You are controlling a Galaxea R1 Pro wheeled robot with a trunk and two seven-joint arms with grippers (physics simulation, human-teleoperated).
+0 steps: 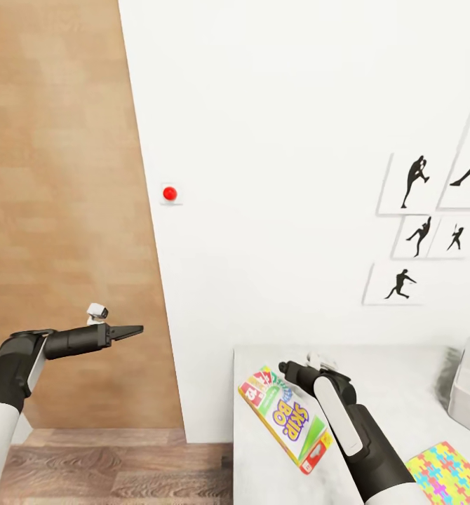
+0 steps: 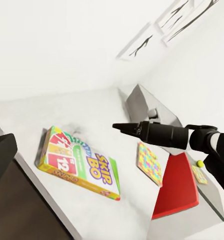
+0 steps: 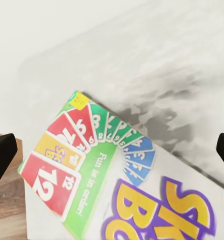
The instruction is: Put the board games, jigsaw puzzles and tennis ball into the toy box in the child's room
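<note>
The yellow-red-green board game lies flat near the tabletop's back-left corner, one end close to the edge, with open surface all round it, so a grasp from above looks open; the right hand hangs just above the box, its dark fingertips spread wide at either side of the right wrist view with nothing between them, which reads as an approach to pick the box up; the left hand is held out over the wood-plank floor, well apart from the tabletop, its fingers spread open and carrying nothing, seemingly parked clear of the work

The box is a flat, crisp-edged rectangle with a glossy printed cover of fanned cards; thin enough that I judge the fingers must close across its width or catch an edge; the tabletop is pale grey and matt with a faint mottled grain; a jigsaw puzzle lies flat beside the right arm, a thin board of bright interlocking shapes; the toy box stands at the far right, light grey, smooth, with sloping walls and a rim; in the left wrist view a tennis ball sits small and yellow-green beyond a red panel; black silhouette pictures hang on the white wall
</note>
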